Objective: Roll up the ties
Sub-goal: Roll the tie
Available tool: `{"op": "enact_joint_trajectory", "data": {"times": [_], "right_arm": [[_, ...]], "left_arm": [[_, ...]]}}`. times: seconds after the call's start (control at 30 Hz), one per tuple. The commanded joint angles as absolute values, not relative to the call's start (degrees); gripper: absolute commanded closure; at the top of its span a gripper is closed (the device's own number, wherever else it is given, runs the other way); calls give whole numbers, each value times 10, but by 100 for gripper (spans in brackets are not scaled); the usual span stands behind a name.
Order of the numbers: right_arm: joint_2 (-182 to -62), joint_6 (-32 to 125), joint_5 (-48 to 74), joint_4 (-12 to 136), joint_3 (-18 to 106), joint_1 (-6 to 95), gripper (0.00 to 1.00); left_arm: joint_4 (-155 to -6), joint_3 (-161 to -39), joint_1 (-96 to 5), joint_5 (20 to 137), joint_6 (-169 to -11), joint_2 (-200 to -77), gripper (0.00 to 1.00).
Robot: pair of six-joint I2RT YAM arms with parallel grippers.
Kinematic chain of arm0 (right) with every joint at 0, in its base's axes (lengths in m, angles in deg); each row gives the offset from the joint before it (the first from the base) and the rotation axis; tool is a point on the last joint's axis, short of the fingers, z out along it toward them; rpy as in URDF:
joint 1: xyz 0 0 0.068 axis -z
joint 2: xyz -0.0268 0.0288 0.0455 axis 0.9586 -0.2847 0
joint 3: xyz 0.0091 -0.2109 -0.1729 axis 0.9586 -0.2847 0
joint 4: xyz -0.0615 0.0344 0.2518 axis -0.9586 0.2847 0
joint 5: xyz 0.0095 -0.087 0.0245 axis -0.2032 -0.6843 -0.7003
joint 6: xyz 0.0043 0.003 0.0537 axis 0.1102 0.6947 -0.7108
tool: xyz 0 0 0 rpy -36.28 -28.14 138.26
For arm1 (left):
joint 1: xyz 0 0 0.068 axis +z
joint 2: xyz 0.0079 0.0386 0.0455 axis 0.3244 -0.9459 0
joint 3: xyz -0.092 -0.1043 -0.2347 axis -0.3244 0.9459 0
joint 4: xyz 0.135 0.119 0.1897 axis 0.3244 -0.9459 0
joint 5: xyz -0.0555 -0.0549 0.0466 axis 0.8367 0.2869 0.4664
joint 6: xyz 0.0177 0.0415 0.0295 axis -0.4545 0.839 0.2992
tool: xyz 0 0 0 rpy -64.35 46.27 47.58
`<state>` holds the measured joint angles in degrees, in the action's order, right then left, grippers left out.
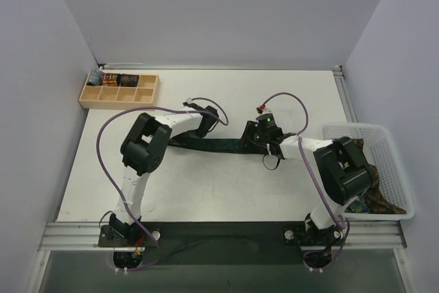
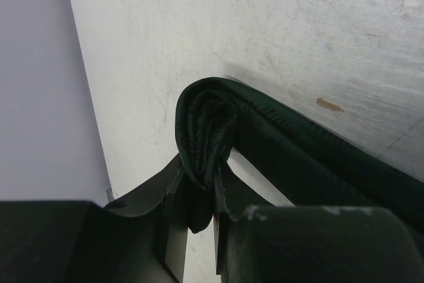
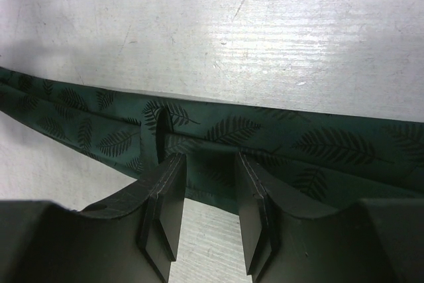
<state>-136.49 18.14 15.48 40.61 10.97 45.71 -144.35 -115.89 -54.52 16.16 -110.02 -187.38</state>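
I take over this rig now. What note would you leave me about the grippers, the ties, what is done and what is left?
Left gripper: shut on the rolled end of the green tie.
Right gripper: open over the tie's flat part.
Green tie: roll only started; most of it lies stretched on the table.
Wooden tray: seemingly rolled ties in its back row.
Basket: brown patterned fabric waiting.
Left: finish this roll, then the basket's.
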Motion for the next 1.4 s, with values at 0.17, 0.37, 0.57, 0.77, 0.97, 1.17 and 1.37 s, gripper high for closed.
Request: {"op": "enact_joint_trajectory", "data": {"times": [0.17, 0.37, 0.57, 0.77, 0.97, 1.17, 1.37], "right_arm": [[-1384, 189, 165, 419, 116, 459, 64], [-1386, 191, 166, 419, 117, 460, 64], [-1389, 190, 169, 419, 122, 460, 64], [-1393, 190, 170, 420, 125, 461, 64], [-1393, 190, 170, 420, 127, 460, 64], [-1393, 191, 167, 422, 128, 460, 65], [-1393, 192, 167, 427, 133, 460, 64]], "left_arm": [[-1447, -1194, -548, 133, -1086, -1909, 85], [-1438, -1202, -558, 162, -1076, -1896, 75], [-1432, -1214, -559, 196, -1060, -1877, 63], [-1429, -1207, -559, 207, -1053, -1877, 54], [-1426, -1209, -559, 231, -1045, -1863, 52], [-1427, -1221, -558, 252, -1042, -1827, 49], [-1428, -1232, -556, 272, -1044, -1812, 44]]}}
